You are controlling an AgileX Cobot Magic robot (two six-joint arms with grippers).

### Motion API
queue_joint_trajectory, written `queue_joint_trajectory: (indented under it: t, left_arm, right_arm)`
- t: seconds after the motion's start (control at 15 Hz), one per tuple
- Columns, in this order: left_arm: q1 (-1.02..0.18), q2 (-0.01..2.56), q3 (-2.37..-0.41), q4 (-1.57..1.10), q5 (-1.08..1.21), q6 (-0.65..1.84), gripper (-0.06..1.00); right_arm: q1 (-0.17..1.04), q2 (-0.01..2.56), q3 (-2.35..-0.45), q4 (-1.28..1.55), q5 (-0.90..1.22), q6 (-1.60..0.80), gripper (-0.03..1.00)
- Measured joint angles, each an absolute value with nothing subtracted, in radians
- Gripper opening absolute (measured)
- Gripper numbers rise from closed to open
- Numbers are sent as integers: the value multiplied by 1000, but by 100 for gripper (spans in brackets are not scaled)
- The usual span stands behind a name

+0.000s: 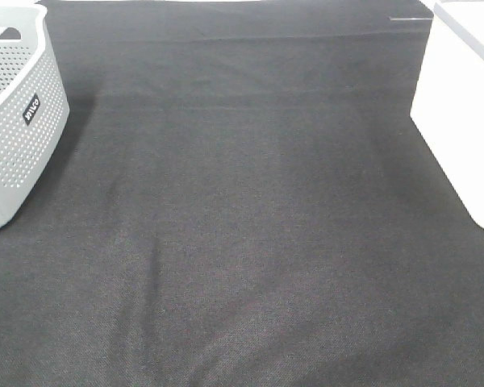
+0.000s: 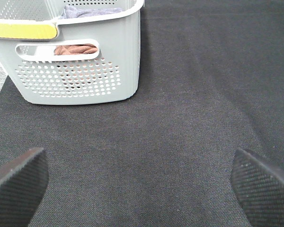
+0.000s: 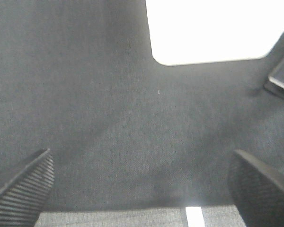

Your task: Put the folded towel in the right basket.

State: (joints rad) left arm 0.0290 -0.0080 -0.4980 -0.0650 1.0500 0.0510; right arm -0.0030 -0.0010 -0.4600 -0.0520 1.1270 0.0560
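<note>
A grey perforated basket (image 1: 16, 121) stands at the far left and also shows in the left wrist view (image 2: 80, 75). Through its handle slot I see a brown folded towel (image 2: 75, 48) inside, with a grey-blue cloth (image 2: 92, 12) above it. The white right basket (image 1: 460, 105) stands at the far right and also shows in the right wrist view (image 3: 213, 28). My left gripper (image 2: 141, 182) is open and empty over the mat, short of the grey basket. My right gripper (image 3: 142, 189) is open and empty, short of the white basket. Neither gripper shows in the high view.
A black fabric mat (image 1: 242, 242) covers the table. A yellow strip (image 2: 21, 30) lies on the grey basket's rim. A dark block (image 3: 280, 80) sits beside the white basket.
</note>
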Motion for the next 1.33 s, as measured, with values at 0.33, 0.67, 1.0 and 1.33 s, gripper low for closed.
queue_joint_trajectory:
  t: [0.33, 0.67, 1.0, 1.33]
  left_arm:
    - [29, -8, -498, -65, 1050, 51, 97]
    - [29, -8, -498, -65, 1050, 51, 97]
    - [29, -8, -498, -65, 1050, 51, 97]
    - [29, -8, -498, -65, 1050, 51, 97]
  right_arm:
    - [-3, -4, -457, -54, 1110, 56, 97]
    - [33, -4, -457, -53, 1108, 56, 97]
    - [52, -4, -457, -52, 1106, 56, 97]
    - [52, -4, -457, -52, 1106, 56, 97]
